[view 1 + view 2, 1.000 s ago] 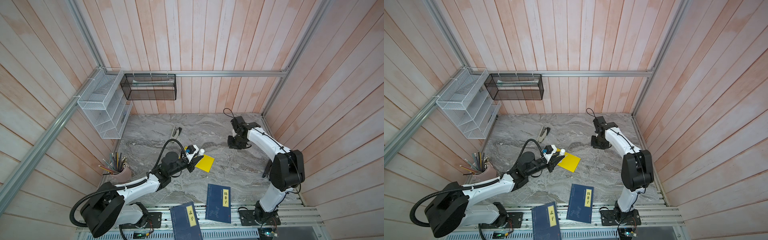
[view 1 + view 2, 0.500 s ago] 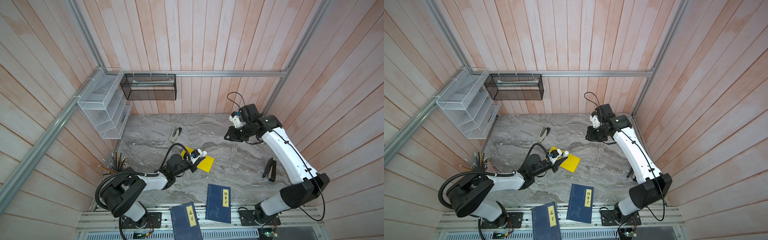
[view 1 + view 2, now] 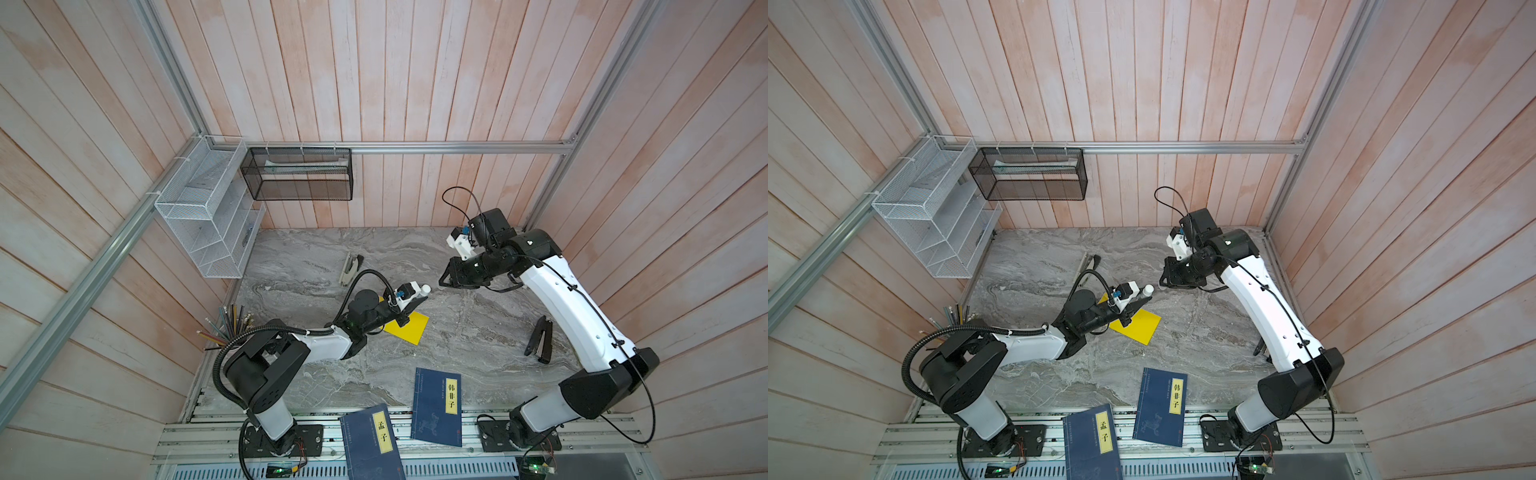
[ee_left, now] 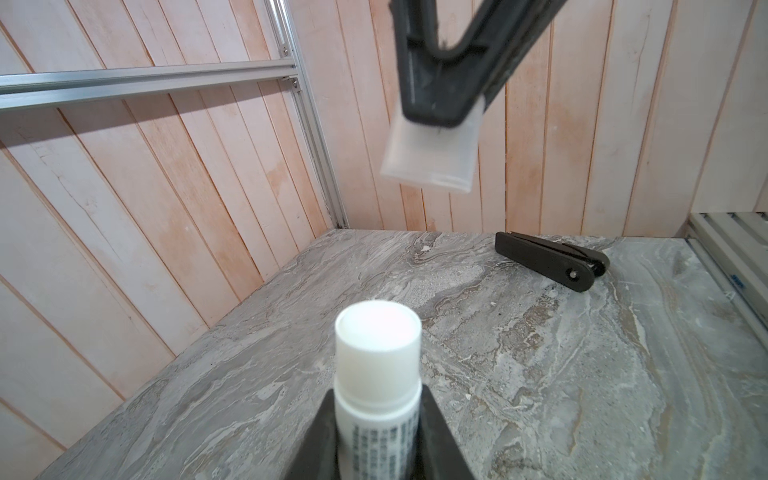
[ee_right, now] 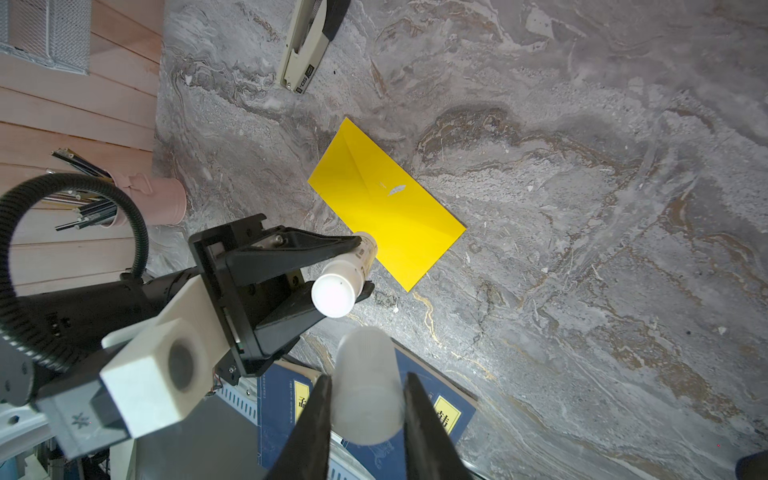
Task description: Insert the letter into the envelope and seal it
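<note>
While flat, envelope [image 3: 409,330] below left jaws.

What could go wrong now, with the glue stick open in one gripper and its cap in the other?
The envelope lies loose on the smooth table with no gripper holding it, so rubbing the glue stick on it may push it away. The right gripper pinches the cap by one end only; it may slip out.

Both top views high overhead, sharing the whole table [image 3: 465,340], wrist views close, facing each other.
</note>
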Available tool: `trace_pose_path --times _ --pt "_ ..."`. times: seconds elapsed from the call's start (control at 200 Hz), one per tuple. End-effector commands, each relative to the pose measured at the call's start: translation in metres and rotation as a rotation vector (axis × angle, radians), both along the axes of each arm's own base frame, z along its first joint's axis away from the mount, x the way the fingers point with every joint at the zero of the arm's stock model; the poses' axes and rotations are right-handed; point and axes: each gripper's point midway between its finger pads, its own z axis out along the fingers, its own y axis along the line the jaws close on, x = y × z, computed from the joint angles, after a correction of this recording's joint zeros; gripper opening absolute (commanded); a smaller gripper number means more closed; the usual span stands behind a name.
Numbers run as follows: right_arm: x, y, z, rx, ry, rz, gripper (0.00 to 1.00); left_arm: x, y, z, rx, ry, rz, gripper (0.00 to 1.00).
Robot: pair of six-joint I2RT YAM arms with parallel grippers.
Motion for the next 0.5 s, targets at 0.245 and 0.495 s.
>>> trace_pose_path --times 0.245,0.495 --pt "0.001 0.012 -0.010 -0.030 0.049 0.019 0.27 -0.001 -0.007 -0.005 0.017 0.005 -0.031 0.00" --pt "-0.001 0.018 -0.017 -0.036 0.070 0.034 0.27 -0.002 -0.007 -0.003 0.009 -0.007 -0.030 0.00"
